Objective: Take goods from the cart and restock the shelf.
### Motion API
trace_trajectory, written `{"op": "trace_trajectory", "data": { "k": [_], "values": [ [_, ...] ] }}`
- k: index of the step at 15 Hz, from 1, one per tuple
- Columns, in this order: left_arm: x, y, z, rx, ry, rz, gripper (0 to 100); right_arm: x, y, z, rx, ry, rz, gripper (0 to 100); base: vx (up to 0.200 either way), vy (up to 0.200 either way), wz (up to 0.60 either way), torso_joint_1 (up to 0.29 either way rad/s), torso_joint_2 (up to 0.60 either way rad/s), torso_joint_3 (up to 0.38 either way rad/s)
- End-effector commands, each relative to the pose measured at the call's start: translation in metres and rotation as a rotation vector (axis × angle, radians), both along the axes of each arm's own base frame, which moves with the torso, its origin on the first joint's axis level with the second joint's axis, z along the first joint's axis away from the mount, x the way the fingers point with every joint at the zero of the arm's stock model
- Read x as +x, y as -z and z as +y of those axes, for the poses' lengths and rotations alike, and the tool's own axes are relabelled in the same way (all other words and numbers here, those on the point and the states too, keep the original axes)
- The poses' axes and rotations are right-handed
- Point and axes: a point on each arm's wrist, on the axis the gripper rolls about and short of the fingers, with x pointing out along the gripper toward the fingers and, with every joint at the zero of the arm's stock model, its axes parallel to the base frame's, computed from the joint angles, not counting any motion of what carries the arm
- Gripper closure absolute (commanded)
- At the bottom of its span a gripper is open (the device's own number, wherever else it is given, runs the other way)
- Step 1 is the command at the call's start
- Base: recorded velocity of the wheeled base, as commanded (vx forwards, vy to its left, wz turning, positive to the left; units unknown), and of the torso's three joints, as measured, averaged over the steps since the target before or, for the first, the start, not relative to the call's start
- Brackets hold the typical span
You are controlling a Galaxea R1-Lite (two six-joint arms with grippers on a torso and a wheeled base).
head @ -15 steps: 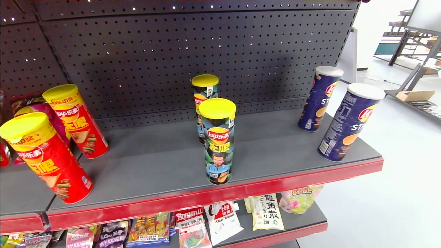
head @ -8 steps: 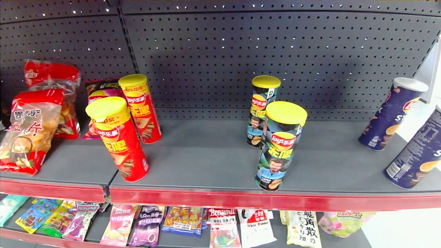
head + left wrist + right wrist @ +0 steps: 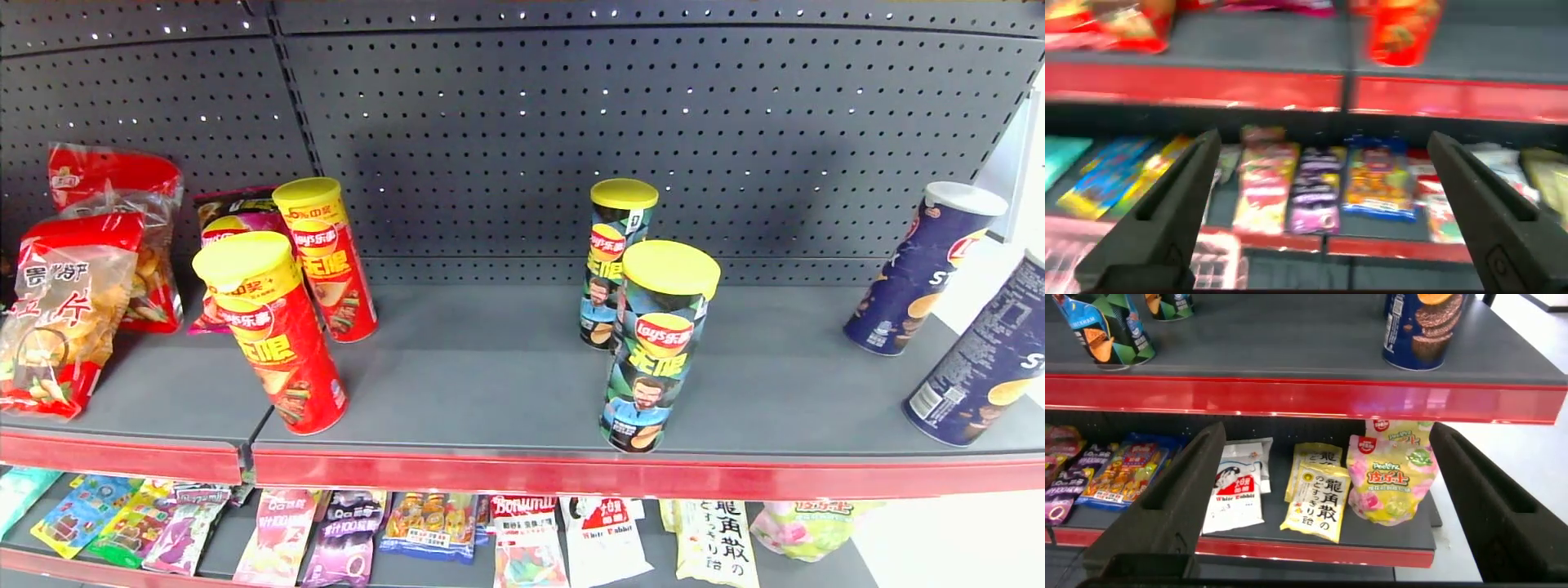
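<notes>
left gripper: wide open, empty, facing lower-tier bags | right gripper: wide open, empty, also at lower tier | shelf: red cans left, green cans middle, blue cans right, all standing

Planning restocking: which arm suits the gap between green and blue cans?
Right, likely: the open right pincer faces that gap, green can and blue can flanking; left pincer faces the bags below the red can.

Chip cans stand on the shelf, snack bags left, packets below.
</notes>
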Motion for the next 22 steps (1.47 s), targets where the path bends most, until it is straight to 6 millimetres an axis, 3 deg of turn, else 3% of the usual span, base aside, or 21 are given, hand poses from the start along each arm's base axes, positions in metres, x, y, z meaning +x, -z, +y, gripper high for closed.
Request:
{"op": "trace_trajectory", "data": {
  "k": [1,2,4,8,14,15,17,18,21,22],
  "values": [
    [0.001,0.000,-0.001,0.008,-0.066,0.011,0,0.000,0.000,0.000,0.000,0.000,0.001,0,0.000,0.000,0.00,0.000,0.00,0.000],
    [0.001,0.000,-0.002,0.009,-0.175,0.027,0,0.000,0.000,0.000,0.000,0.000,0.001,0,0.000,0.000,0.00,0.000,0.00,0.000],
    [0.003,0.000,-0.003,-0.002,-0.212,0.043,0,0.000,0.000,0.000,0.000,0.000,0.001,0,0.000,0.000,0.00,0.000,0.00,0.000],
    [-0.008,0.003,-0.007,-0.041,0.091,-0.124,0,0.000,0.000,0.000,0.000,0.000,0.001,0,0.000,0.000,0.00,0.000,0.00,0.000],
    [-0.008,0.008,-0.007,-0.011,0.067,-0.089,0,-0.001,-0.006,0.000,0.000,-0.001,-0.034,0,0.000,0.000,0.00,0.000,0.00,0.000],
    [-0.008,0.008,-0.007,0.016,0.072,-0.088,0,-0.006,-0.054,0.000,0.015,-0.048,-0.121,0,0.000,0.000,0.00,0.000,0.00,0.000],
    [-0.008,0.008,-0.007,0.013,0.074,-0.088,0,0.010,-0.120,0.001,0.044,-0.131,-0.105,0,0.000,0.000,0.00,0.000,0.00,0.000],
    [-0.008,0.008,-0.007,0.013,0.074,-0.088,0,0.022,-0.131,0.003,0.019,-0.206,-0.068,0,0.000,0.000,0.00,0.000,0.00,0.000],
    [-0.008,0.008,-0.007,0.013,0.074,-0.088,0,0.081,-0.137,0.013,-0.041,-0.325,0.151,0,0.000,0.000,0.00,0.000,0.00,0.000],
    [-0.008,0.008,-0.007,0.013,0.074,-0.088,0,0.088,-0.134,0.017,-0.041,-0.379,0.189,0,0.000,0.000,0.00,0.000,0.00,0.000]
  ]
}}
